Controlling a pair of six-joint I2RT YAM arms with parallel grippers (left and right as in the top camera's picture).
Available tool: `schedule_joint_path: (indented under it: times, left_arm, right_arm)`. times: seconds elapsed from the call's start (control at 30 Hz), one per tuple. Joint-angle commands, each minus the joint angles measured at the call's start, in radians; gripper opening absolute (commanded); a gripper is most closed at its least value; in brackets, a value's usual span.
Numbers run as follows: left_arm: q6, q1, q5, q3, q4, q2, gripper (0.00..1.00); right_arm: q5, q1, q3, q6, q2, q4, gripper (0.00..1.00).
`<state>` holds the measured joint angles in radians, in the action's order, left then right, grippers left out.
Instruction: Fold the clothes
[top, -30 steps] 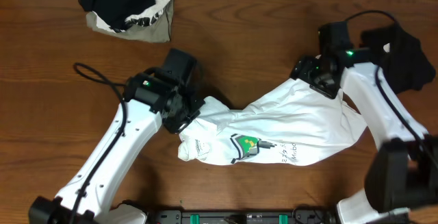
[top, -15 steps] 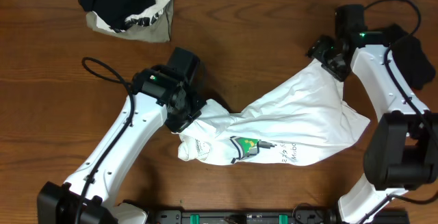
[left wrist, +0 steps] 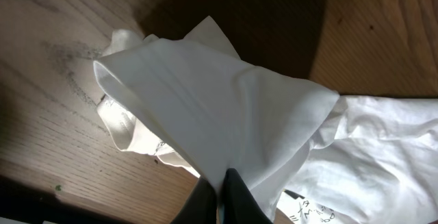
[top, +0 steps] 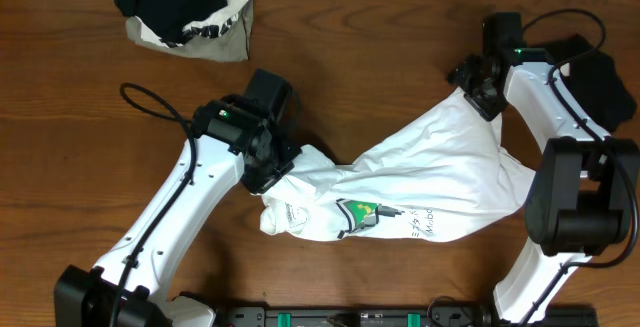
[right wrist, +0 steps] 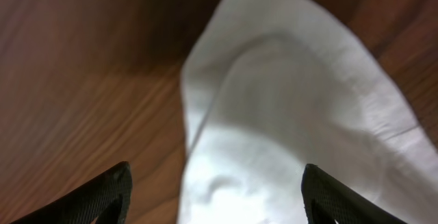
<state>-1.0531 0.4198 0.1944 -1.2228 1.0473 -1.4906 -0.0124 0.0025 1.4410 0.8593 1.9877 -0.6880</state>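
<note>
Pinching shirt (top: 430,182) edge, left gripper (left wrist: 220,190) fingers pressed together; right gripper (right wrist: 217,186) fingers spread over corner. Cloth soft, light, limp; grab corners.

Both arms are built from smooth white links joined by black housings. On the left arm (top: 170,217) a small green light (top: 222,113) is lit, and a thin black cable (top: 150,109) is looped out at nine o'clock from it. On the right arm (top: 545,82) a like light (top: 517,51) is shown, with a black cable (top: 560,11) arched at one o'clock. The right fingers (right wrist: 109,195) are seen as dark, rounded tips.
</note>
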Motion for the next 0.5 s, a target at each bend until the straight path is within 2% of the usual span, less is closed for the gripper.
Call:
schedule_joint_path:
  times: [0.0, 0.47]
  left_arm:
    - [0.01, -0.003, -0.024, -0.004, 0.007, -0.008, 0.06]
    - [0.01, -0.003, -0.024, -0.004, 0.007, -0.008, 0.06]
  right_arm:
    - [-0.052, -0.026, 0.02, 0.027, 0.028, 0.0, 0.78]
    - [-0.061, -0.041, 0.02, 0.042, 0.076, 0.107, 0.77]
